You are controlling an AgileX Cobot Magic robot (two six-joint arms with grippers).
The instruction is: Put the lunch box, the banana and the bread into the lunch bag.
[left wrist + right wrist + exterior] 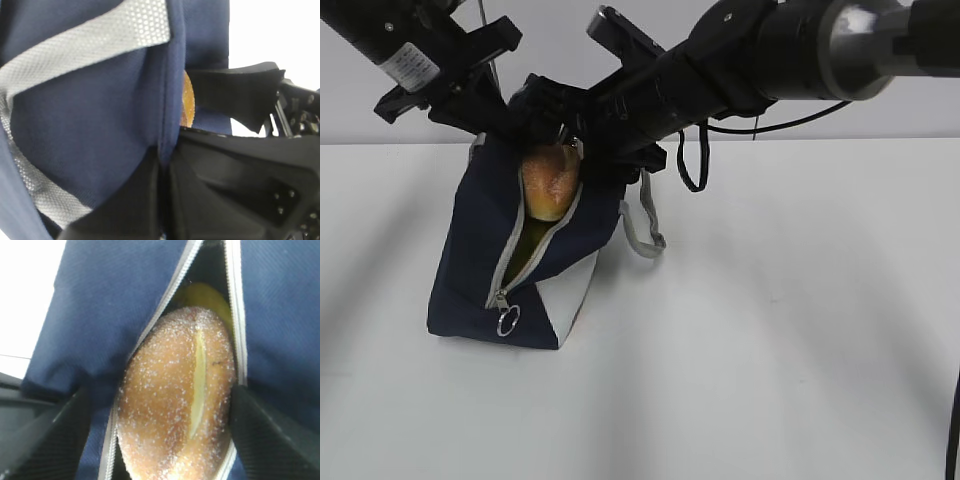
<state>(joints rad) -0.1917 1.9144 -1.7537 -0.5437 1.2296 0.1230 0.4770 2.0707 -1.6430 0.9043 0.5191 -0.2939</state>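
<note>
The navy lunch bag [470, 250] stands on the white table with its zipper open. The golden bread [550, 182] sits in the top of the opening, its pale split facing up [175, 405]. Below it a bit of the yellow banana [205, 295] shows inside the bag [525, 245]. The lunch box is hidden. My right gripper [165, 440] is open, one finger on each side of the bread, the left one apart from it. My left gripper [162, 190] is shut on the bag's fabric edge at the top left of the opening [505, 110].
The zipper's metal ring pull [508, 320] hangs at the bag's lower front. A grey webbing handle [645, 225] droops on the right side. A black cable [695, 160] loops under the right arm. Bare white table [770, 330] lies to the right and front.
</note>
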